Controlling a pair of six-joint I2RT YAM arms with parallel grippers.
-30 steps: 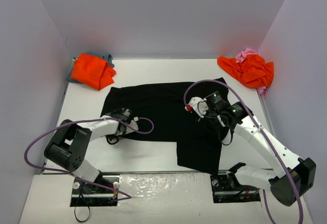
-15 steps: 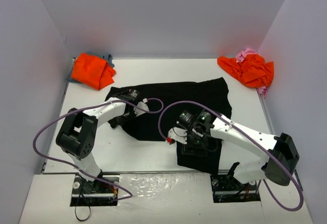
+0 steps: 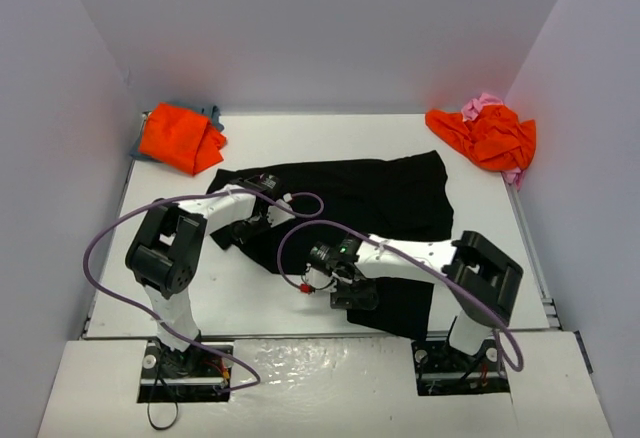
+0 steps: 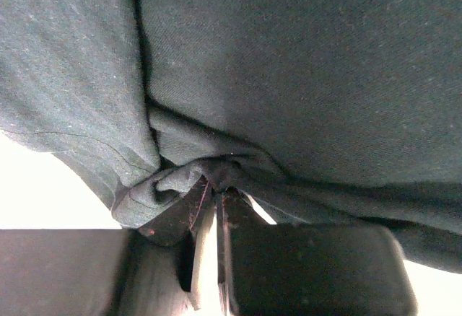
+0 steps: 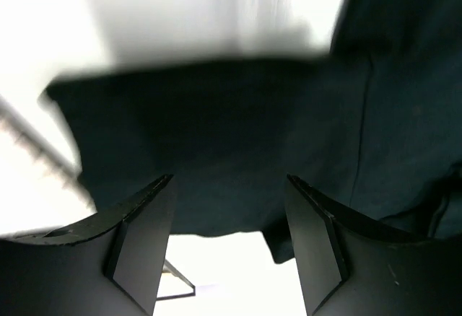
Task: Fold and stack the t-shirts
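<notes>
My left gripper is clamped on the black shirt, left of centre. Right gripper sits jaws apart over its bottom edge.

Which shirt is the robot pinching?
The black t-shirt, spread out in the middle: the left hand pinches its cloth. Both orange shirts sit bunched in the far corners.

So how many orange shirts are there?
2: left orange t-shirt in the far left corner; right orange t-shirt in the far right corner. Others may be hidden.
</notes>
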